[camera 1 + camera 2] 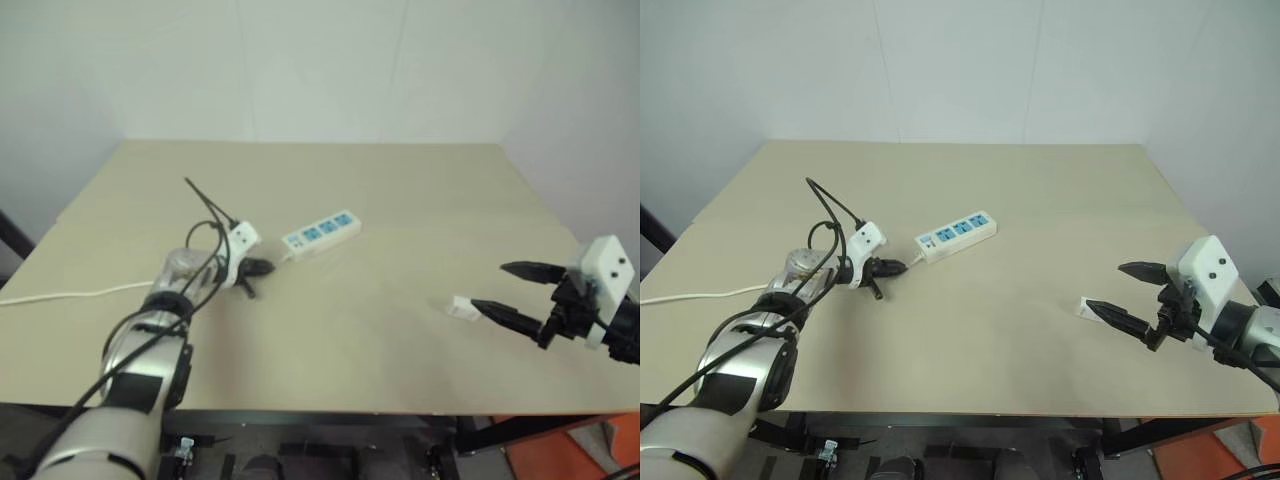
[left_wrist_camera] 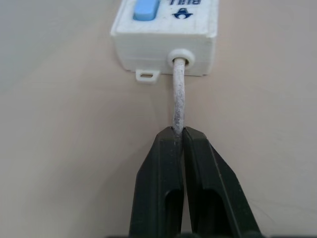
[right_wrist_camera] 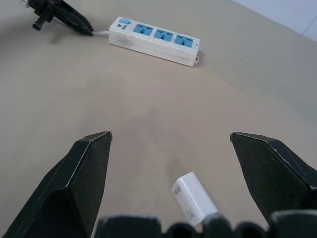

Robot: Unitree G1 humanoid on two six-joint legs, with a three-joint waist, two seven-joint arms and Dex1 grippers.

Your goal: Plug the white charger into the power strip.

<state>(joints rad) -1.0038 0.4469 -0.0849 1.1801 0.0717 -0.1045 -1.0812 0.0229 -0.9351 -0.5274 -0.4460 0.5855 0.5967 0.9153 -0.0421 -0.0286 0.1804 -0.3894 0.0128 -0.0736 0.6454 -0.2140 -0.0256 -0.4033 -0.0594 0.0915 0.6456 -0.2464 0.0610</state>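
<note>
On table (image 1: 400, 330), left gripper (image 2: 179, 133) clamped on power strip (image 1: 320, 233) cord (image 2: 178, 101); right gripper (image 3: 171, 144) spread wide above white charger (image 3: 194, 198).

The left gripper (image 2: 178, 136) points forward and slightly down, its black fingers (image 2: 161, 183) pressed together. The right gripper (image 1: 505, 290) hovers with jaws spread wide (pointing leftward).
</note>
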